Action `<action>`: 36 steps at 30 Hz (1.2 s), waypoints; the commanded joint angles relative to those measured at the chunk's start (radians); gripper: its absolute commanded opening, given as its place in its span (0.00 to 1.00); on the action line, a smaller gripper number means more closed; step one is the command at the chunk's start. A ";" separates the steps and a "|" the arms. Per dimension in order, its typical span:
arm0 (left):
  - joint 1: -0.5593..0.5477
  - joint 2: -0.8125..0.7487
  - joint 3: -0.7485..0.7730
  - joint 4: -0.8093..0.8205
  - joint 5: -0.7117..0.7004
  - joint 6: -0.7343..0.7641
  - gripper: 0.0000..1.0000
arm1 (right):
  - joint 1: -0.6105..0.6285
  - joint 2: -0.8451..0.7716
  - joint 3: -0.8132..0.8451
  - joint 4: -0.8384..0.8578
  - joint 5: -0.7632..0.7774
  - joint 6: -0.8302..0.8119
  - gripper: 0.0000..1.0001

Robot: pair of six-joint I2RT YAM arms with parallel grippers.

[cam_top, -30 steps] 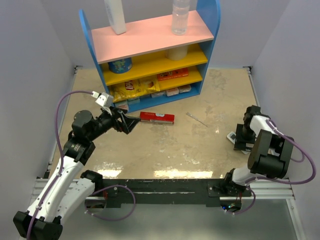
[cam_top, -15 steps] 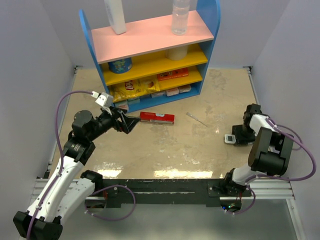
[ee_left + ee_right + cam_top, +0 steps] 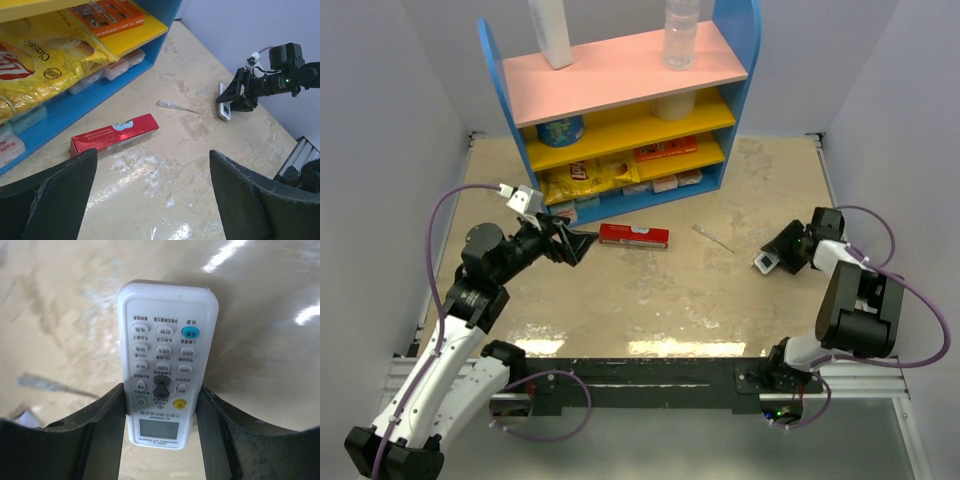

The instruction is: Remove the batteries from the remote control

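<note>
Two arms are working from the near edge of the worktop (image 3: 650, 310). Near its right edge the right gripper (image 3: 161, 390) is clamping the remote control (image 3: 167, 335) by its long sides, button face toward the wrist camera. That hold is probably for moving it; the batteries are not showing, presumably inside. Whether the remote is lifted, I cannot tell. The left gripper (image 3: 152, 160) is hanging wide apart and empty over the left side, likely waiting. Beyond, a red box (image 3: 114, 134) and a thin pale stick (image 3: 177, 106) are lying mid-worktop on glossy, beige, marbled stone. A blue shelf unit (image 3: 620, 70) is standing at the far edge, with pale walls closing in.
</note>
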State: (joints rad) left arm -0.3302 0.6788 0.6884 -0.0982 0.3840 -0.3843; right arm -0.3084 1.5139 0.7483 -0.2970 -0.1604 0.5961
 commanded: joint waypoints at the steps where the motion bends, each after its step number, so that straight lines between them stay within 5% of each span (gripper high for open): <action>1: -0.010 -0.001 0.000 -0.001 -0.014 -0.034 0.97 | 0.070 0.019 -0.130 0.104 -0.234 -0.130 0.39; 5: -0.010 0.002 -0.006 0.012 0.070 -0.080 0.95 | 0.234 -0.059 -0.119 0.105 -0.281 -0.131 0.38; 10: -0.010 0.041 -0.003 0.063 0.167 -0.146 0.95 | 0.409 -0.263 -0.213 0.367 -0.534 0.014 0.37; 18: -0.012 0.105 -0.052 0.297 0.308 -0.297 0.95 | 0.690 -0.478 -0.194 0.557 -0.654 0.117 0.37; 36: -0.202 0.297 -0.139 0.732 0.339 -0.467 0.95 | 0.966 -0.451 -0.268 1.088 -0.697 0.406 0.37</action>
State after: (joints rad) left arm -0.4889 0.9436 0.5575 0.4984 0.7113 -0.8280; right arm 0.6319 1.0435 0.4938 0.6163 -0.8341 0.9276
